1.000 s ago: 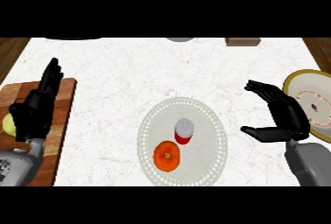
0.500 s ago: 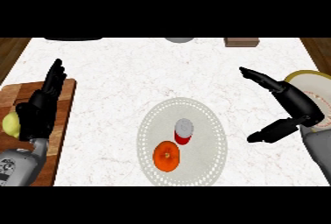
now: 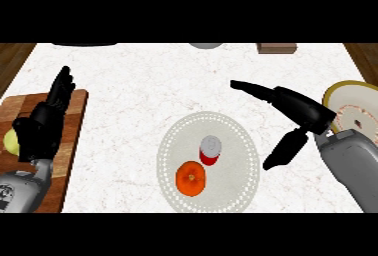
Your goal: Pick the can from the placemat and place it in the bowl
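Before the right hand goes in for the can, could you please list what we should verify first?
1. Can upright on the placemat: ok.
2. Right hand open and holding nothing: ok.
3. Right hand at the can: not ok; it hangs apart, to the can's right.
4. Room around the can: not ok; an orange round thing sits close beside it.
5. Bowl free to receive: cannot tell; the right forearm covers part of it.
6. Left hand out of the way: ok; it rests open over the wooden board.

Your red can [image 3: 210, 150], silver top, stands upright on the round white placemat [image 3: 236, 135]; the yellow-rimmed bowl [image 3: 358, 105] is off right.
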